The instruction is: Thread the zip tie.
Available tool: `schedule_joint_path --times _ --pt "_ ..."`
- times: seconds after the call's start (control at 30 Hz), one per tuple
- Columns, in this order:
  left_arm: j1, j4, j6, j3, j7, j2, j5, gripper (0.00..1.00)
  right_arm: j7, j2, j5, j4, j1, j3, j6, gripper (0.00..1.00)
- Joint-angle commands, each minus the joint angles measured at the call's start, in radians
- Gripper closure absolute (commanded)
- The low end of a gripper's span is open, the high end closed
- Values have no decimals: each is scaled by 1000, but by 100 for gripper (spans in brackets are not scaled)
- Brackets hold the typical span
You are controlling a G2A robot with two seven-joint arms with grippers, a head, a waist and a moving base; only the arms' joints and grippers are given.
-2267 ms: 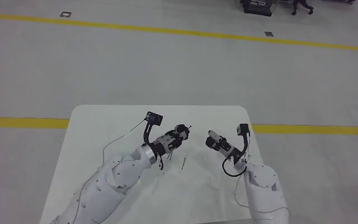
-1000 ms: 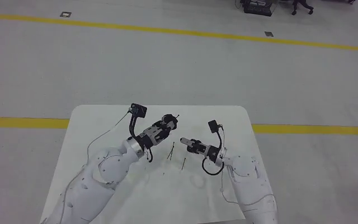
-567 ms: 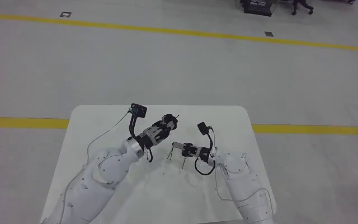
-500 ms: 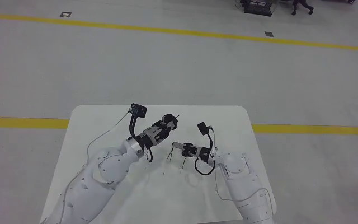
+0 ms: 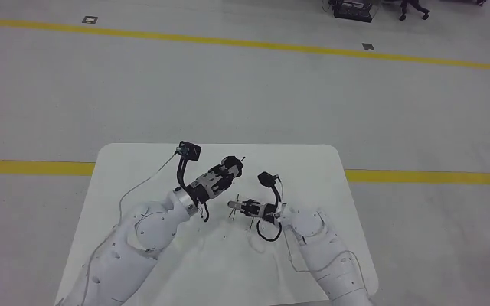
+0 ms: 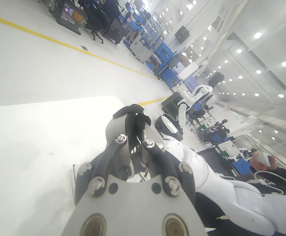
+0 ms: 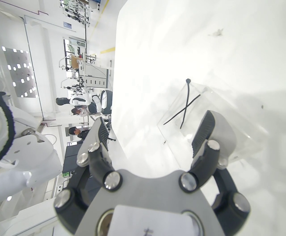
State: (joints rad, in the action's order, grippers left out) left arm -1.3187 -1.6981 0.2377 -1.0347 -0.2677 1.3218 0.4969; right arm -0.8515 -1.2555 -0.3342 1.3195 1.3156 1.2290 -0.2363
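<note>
Two black zip ties (image 7: 186,103) lie crossed inside a clear plastic tray (image 7: 226,98) on the white table (image 5: 130,206). My right gripper (image 7: 154,130) is open just short of them, one finger (image 7: 202,131) over the tray's near side. Seen from above, the right gripper (image 5: 233,205) is low at the table's middle. My left gripper (image 5: 231,167) is raised a little behind it and is shut on a black zip tie (image 6: 139,121), whose thin end (image 5: 241,161) sticks out past the fingers.
The table's far edge and rounded corner (image 7: 118,13) lie beyond the tray. A small scrap (image 7: 216,33) sits on the bare tabletop. Open white surface spreads to the left of both arms (image 5: 115,229).
My right arm has swung left across the table, down to the loose zip ties. The left arm first drew back to the left with its tie, then held still.
</note>
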Motion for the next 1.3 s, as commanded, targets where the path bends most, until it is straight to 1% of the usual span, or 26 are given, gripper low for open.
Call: schedule_joint_path --times 0.0,0.17,0.3,0.63,0.7,0.73,0.8,0.83,0.87,0.93,0.97,1.13,1.23,1.27 --pt "0 0 0 0 0 0 0 100 4 -1 -5 -14 -9 -11 1 0" --pt "0 0 0 0 0 0 0 100 35 -4 -25 -46 -38 -42 6 0" --pt "0 0 0 0 0 0 0 100 51 -4 -39 -55 -49 -57 2 0" --pt "0 0 0 0 0 0 0 100 77 -8 -11 -109 -73 -97 -14 1" --pt "0 0 0 0 0 0 0 100 83 -9 -9 -119 -77 -103 -15 5" --pt "0 0 0 0 0 0 0 100 88 -10 -8 -126 -81 -107 -15 5" --pt "0 0 0 0 0 0 0 100 93 -11 -5 -136 -86 -112 -16 9" --pt "0 0 0 0 0 0 0 100 97 -11 -2 -143 -89 -114 -16 13" --pt "0 0 0 0 0 0 0 100 98 -11 2 -147 -91 -116 -16 14" --pt "0 0 0 0 0 0 0 100 100 -12 8 -153 -95 -119 -17 23" --pt "0 0 0 0 0 0 0 100 102 -12 15 -157 -96 -121 -19 26" --pt "0 0 0 0 0 0 0 100 103 -10 30 -157 -97 -121 -24 31" --pt "0 0 0 0 0 0 0 100 102 -8 41 -153 -93 -118 -25 41" --pt "0 0 0 0 0 0 0 100 102 -7 43 -152 -92 -118 -25 50"
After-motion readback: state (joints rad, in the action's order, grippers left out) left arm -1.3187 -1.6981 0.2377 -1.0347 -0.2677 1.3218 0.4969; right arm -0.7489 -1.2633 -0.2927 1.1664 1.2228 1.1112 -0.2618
